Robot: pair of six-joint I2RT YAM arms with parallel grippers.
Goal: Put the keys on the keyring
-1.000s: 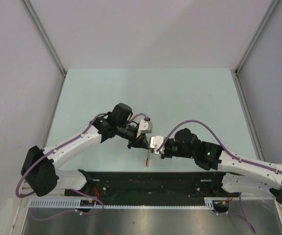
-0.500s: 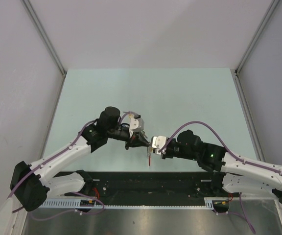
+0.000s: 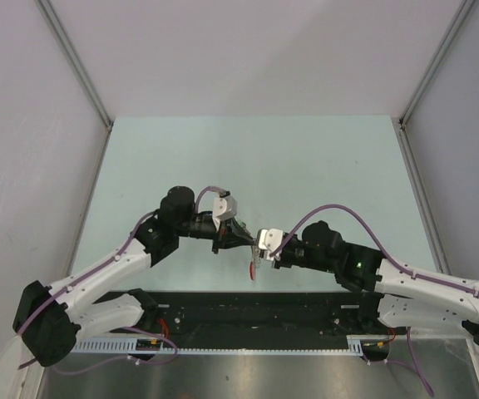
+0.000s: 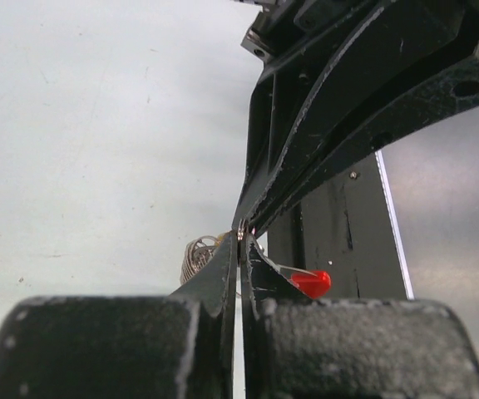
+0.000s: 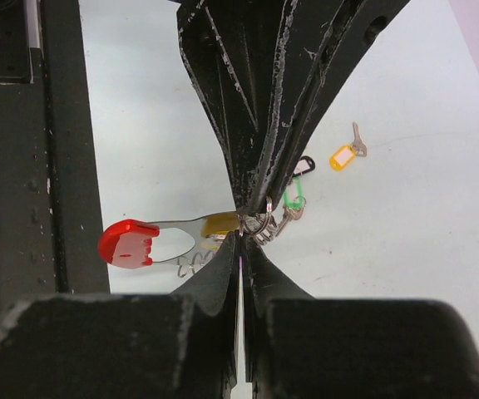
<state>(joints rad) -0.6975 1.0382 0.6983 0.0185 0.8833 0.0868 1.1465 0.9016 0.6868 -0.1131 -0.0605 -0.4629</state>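
The keyring [image 5: 129, 243] has a red plastic end, a flat silver arm and a coiled wire ring, and it hangs above the table between both grippers. My right gripper [image 5: 241, 238] is shut on it from the side at the coil. My left gripper [image 4: 241, 241] is shut on the same spot, tip to tip with the right. From the left wrist, the keyring's red end [image 4: 310, 283] pokes out to the right. A green-tagged key [image 5: 293, 199] lies on the table beyond the coil. A black-tagged key [image 5: 304, 166] and a yellow-tagged key [image 5: 343, 156] lie on the table beyond. From above, the left gripper [image 3: 246, 239] and right gripper [image 3: 258, 249] meet over the keyring [image 3: 253, 268].
A black rail [image 3: 248, 307] runs along the table's near edge, just under the held keyring. The pale green table [image 3: 306, 166] is boxed in by grey walls left, right and behind.
The left arm's wrist and elbow swung left and lower while its fingertips stayed at the keyring. The right arm barely shifted. Both grips held.
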